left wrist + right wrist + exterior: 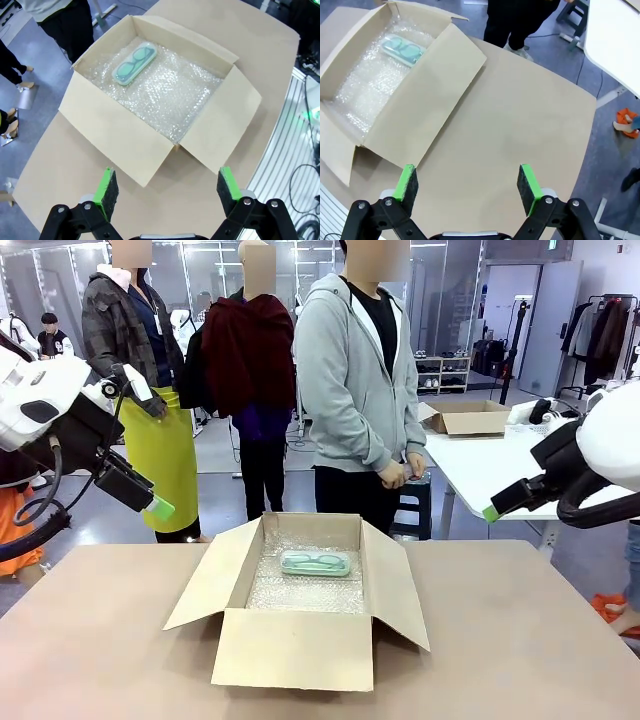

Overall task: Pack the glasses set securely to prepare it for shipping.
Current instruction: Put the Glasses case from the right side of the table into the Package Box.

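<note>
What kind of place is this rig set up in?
Probably an indoor lab or workshop hall set up for packing trials, not a home. An open cardboard box lined with bubble wrap sits on the work table. A second box sits on a white table behind, and a clothes rack stands farther back.

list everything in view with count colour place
cardboard box: one, brown, flaps open, centre
bubble wrap: one sheet, clear, lining the box floor
glasses case: one, mint green, on the bubble wrap, box's far side
table: one, tan, under the box
smaller cardboard box: one, brown, far right background
people: several, one in a grey hoodie, standing across the table
left gripper: one, black, green pads, open, raised at left
right gripper: one, black, green pads, open, raised at right
</note>
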